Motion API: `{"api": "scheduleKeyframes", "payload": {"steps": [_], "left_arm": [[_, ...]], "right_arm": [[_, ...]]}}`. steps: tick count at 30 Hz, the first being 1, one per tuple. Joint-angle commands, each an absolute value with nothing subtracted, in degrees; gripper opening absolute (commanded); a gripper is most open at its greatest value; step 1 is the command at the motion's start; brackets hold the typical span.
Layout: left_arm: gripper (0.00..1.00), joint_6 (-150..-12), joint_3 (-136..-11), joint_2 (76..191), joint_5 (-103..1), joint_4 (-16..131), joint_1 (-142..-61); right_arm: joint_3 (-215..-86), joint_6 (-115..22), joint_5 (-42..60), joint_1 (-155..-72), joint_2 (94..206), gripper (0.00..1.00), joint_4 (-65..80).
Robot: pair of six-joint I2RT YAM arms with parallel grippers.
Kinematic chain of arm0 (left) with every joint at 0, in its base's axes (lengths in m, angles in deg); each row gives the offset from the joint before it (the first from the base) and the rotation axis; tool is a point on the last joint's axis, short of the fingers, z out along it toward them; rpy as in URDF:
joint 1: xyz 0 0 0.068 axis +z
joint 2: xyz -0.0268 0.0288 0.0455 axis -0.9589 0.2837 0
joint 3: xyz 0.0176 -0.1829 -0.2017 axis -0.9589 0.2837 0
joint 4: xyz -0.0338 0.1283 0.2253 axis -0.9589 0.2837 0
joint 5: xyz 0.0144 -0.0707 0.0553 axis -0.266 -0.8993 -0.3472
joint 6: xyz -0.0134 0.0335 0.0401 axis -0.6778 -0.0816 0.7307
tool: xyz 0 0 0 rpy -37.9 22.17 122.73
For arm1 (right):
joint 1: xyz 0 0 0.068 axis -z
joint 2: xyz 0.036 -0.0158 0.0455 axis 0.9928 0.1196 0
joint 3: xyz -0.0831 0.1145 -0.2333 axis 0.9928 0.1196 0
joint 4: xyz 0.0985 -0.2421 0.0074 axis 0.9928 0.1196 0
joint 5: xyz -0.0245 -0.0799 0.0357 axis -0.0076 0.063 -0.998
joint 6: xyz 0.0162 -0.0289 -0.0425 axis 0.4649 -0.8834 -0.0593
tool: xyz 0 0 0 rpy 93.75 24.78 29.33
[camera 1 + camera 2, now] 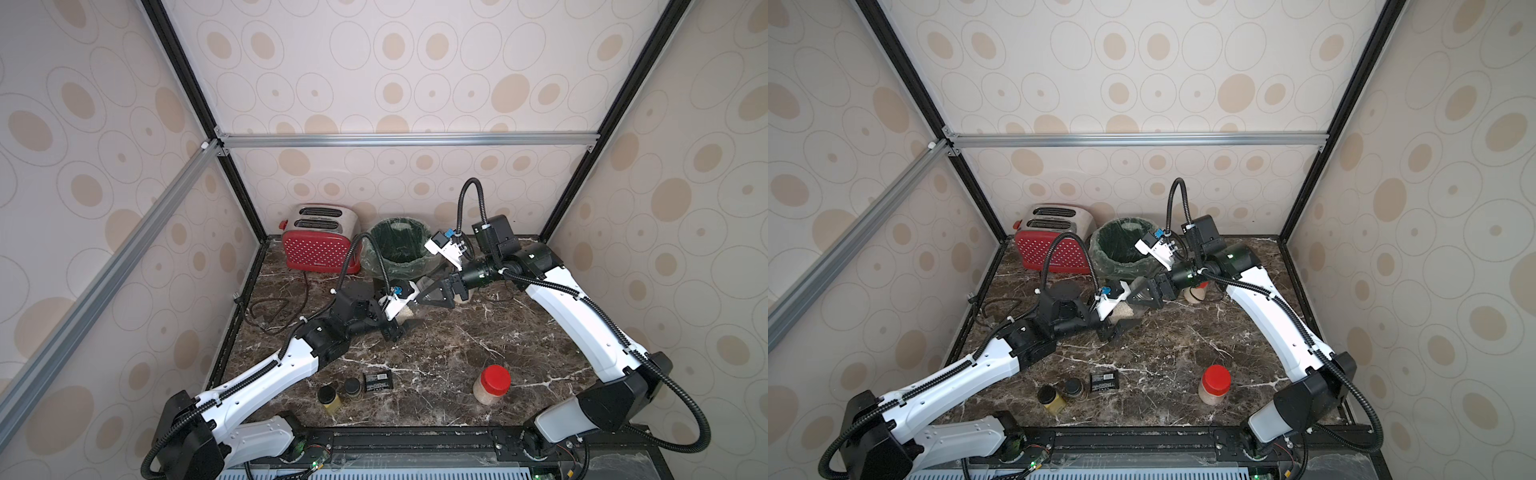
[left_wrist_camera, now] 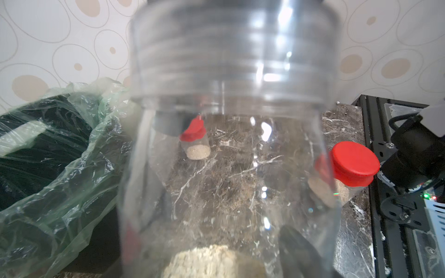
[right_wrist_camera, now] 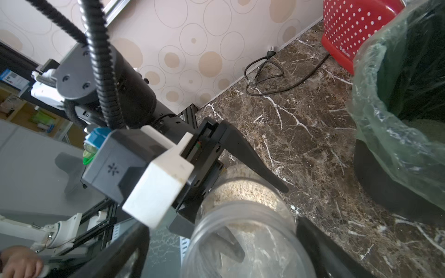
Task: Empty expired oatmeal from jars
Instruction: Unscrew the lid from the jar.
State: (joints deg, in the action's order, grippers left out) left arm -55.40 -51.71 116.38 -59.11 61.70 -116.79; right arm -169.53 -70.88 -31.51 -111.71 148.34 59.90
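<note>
White lettering on the toaster [image 3: 356, 29] reads roughly "Balioee", a black pack [image 1: 378, 381] shows a barcode, and the left gripper [image 1: 406, 319] clamps one lidless jar [image 2: 228, 60], oatmeal [image 3: 240, 190] inside, beside the bin [image 1: 368, 259], the right gripper [image 3: 222, 223] spread wide around its neck, with two red-lidded jars [image 2: 195, 139] [image 2: 351, 166] standing apart.

Open jar [image 2: 226, 72] blurred, cut off; far jar [image 1: 1198, 294] mostly behind right arm [image 1: 1229, 257].
</note>
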Motion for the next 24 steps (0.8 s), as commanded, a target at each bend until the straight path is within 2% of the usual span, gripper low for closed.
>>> {"api": "scheduleKeyframes", "payload": {"steps": [1,4,9,15,18,20,24], "left_arm": [[0.63,-55.08,-52.69,115.7,-58.86,59.33,-117.03],[0.63,-55.25,-52.43,115.91,-58.51,58.39,-117.11],[0.64,-55.54,-52.17,116.65,-58.42,56.97,-117.05],[0.64,-55.87,-52.34,117.07,-58.51,56.42,-117.09],[0.64,-55.74,-52.43,117.09,-58.33,56.5,-117.04],[0.64,-55.7,-52.43,116.89,-58.3,56.67,-117.11],[0.64,-55.45,-52.34,116.61,-58.08,56.93,-117.1]], "right_arm": [[-169.89,-64.73,-26.4,-112.31,144.37,0.99,62.01],[-170.44,-57.12,-20.58,-112.25,143.12,0.99,63.13],[-172.39,-50.96,-19.67,-112.25,144.89,0.99,64.64],[-174.17,-49.82,-19.01,-112.25,147.05,1.0,64.59],[-175.59,-50.41,-18.13,-112.27,148.52,0.94,65.51],[-176.01,-50.48,-18.53,-112.26,149.22,0.86,65.36],[-176.19,-50.59,-19.44,-112.23,149.94,0.81,65.13]]}}
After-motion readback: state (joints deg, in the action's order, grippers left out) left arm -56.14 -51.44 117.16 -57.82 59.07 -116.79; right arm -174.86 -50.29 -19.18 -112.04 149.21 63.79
